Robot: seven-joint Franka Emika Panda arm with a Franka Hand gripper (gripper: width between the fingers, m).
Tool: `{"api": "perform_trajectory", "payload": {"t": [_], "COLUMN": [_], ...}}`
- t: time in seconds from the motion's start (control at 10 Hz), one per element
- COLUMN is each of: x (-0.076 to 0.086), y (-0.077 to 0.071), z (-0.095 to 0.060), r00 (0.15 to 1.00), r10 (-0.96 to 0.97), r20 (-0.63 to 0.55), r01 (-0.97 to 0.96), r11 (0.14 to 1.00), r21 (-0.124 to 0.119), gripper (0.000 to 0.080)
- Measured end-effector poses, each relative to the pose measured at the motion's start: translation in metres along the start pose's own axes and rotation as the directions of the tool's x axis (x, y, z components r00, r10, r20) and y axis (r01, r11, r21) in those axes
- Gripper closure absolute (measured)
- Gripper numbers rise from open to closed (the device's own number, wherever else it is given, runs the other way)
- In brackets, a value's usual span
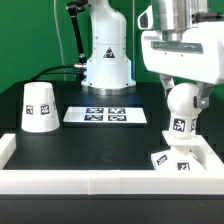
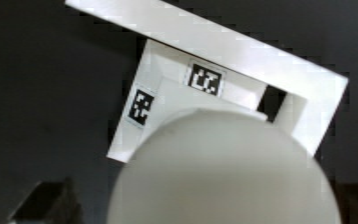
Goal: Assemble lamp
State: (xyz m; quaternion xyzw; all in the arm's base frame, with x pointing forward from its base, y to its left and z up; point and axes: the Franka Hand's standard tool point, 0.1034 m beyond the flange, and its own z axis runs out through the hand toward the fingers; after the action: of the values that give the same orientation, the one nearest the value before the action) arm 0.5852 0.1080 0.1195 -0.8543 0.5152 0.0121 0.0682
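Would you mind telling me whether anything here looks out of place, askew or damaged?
Nothing stands out. The shade stands upright and apart, the base sits squarely in the corner of the white wall, and the gripper is letting go of the bulb on the base. No damage shows.

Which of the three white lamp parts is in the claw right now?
None; the round bulb is between the claw's open fingers at the exterior view's right, above the flat square base. The cone shade stands alone at the exterior view's left.
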Motion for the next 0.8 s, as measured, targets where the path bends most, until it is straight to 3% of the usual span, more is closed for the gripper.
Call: {"api": "perform_trajectory", "payload": {"t": [0.3,0.8], "x": [-0.0030,-0.0027], "y": [-0.0034,-0.0049], "z": [0.0001,0.0003], "r00": [0.946,0.718], "r10": [-0.323,-0.695], "r20": [-0.012,-0.028], "r01": [0.323,0.696], "r11": [0.946,0.718], "r21": [0.012,0.010], "gripper": [0.0101,0.0101]}}
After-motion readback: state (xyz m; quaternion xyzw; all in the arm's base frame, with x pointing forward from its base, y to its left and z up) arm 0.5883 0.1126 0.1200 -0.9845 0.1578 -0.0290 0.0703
